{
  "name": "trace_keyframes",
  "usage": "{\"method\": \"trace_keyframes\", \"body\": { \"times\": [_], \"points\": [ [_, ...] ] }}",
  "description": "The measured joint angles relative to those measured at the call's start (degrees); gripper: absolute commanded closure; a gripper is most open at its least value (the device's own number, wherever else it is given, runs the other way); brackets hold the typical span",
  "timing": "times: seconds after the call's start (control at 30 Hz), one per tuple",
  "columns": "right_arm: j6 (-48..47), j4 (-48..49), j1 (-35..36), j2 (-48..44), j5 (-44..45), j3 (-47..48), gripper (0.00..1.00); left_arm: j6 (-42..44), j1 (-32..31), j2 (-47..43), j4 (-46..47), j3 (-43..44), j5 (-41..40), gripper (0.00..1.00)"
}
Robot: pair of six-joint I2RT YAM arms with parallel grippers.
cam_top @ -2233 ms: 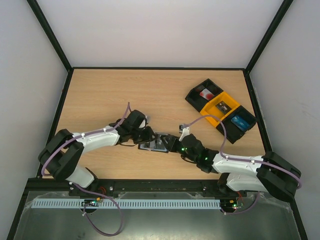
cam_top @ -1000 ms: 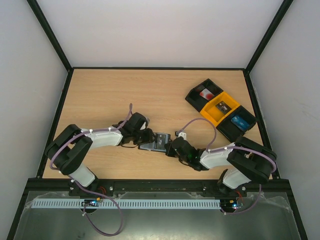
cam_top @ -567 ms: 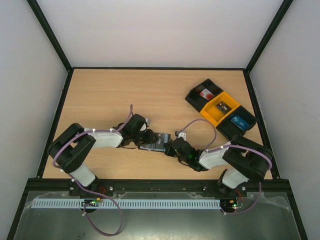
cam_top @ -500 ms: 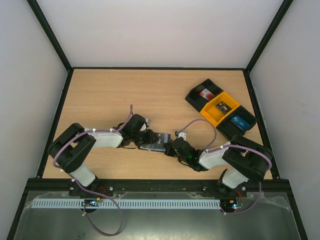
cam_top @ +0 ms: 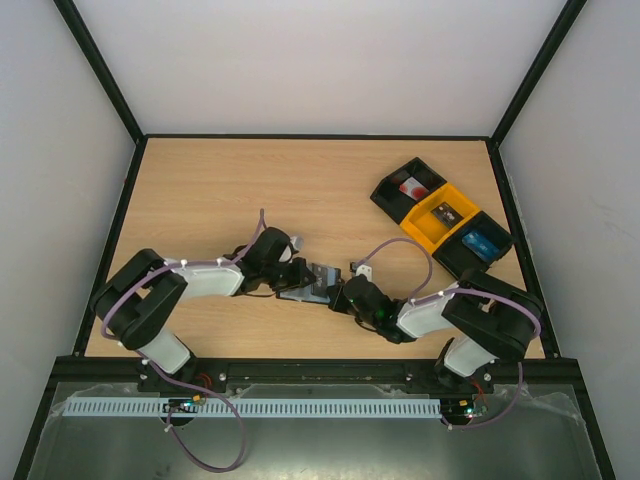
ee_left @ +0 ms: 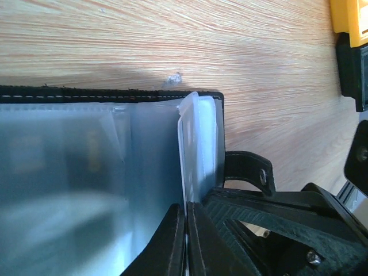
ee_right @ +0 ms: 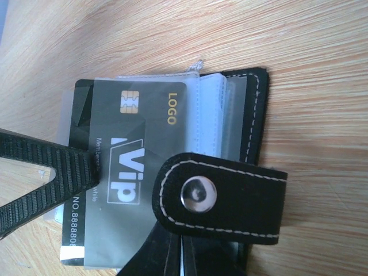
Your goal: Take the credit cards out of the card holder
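Jaws of left gripper (ee_left: 186, 211) just pressed together; spread a second ago. Edge of clear sleeve (ee_left: 198, 144) now pinched by them. Open card holder (cam_top: 316, 280) laid near middle of table (cam_top: 200, 190), between both arms. Dark credit card (ee_right: 138, 149) still tucked inside. Holder's right end pinched by right gripper (ee_right: 176, 253). Pull-out judged ready to be started.

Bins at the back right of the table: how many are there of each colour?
Black bins: 2
Yellow bin: 1
Total: 3
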Motion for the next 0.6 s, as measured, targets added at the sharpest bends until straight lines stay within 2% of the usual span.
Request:
{"method": "trace_keyframes", "body": {
  "times": [0.47,0.6],
  "points": [
    [0.6,0.9,0.0,1.0,0.3,0.3,0.96,2.3,5.2,-3.9,-4.3,-1.0,2.5,0.98],
    [0.6,0.9,0.0,1.0,0.2,0.4,0.93,2.8,5.5,-4.2,-3.5,-1.6,3.9,0.98]
  ]
}}
